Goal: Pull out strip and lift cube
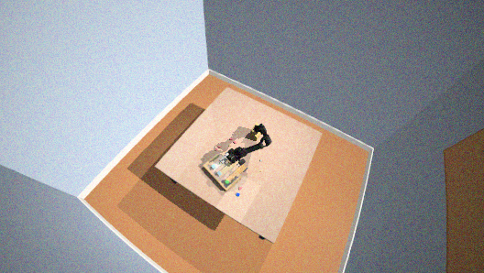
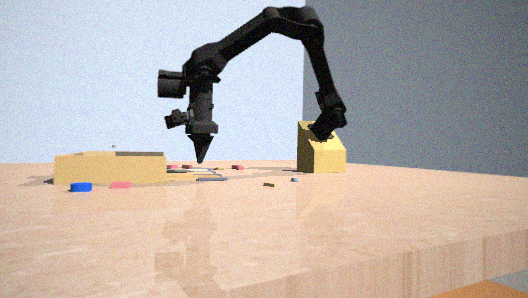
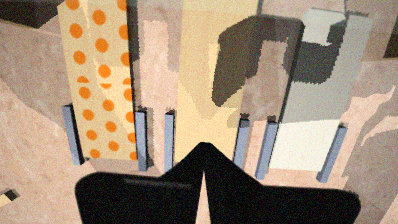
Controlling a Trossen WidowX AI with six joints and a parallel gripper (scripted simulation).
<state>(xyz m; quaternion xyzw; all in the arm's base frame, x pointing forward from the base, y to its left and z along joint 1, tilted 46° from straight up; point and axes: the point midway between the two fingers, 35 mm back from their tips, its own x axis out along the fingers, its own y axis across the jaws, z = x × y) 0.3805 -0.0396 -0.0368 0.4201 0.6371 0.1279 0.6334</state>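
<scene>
My gripper (image 2: 200,161) (image 3: 204,147) is shut and empty, pointing down above the near end of the plain tan strip (image 3: 207,120). In the wrist view an orange-dotted strip (image 3: 114,118) lies left of it; its dots are cut and mismatched along a crosswise line. A whitish strip (image 3: 305,145) lies right, partly shaded grey. Whether the tan and whitish strips are whole is not clear. Two light-blue cubes show small in the top view, one cube (image 1: 214,167) and another cube (image 1: 219,174), with a green cube (image 1: 227,182). Their labels cannot be read.
The low wooden box (image 2: 110,170) stands around the strips' far ends. Blue-grey rails, such as the left rail (image 3: 73,135), flank each strip. A blue disc (image 1: 237,194) (image 2: 81,187) and a pink piece (image 2: 120,185) lie beside the box. The yellow arm base (image 2: 329,159) stands behind.
</scene>
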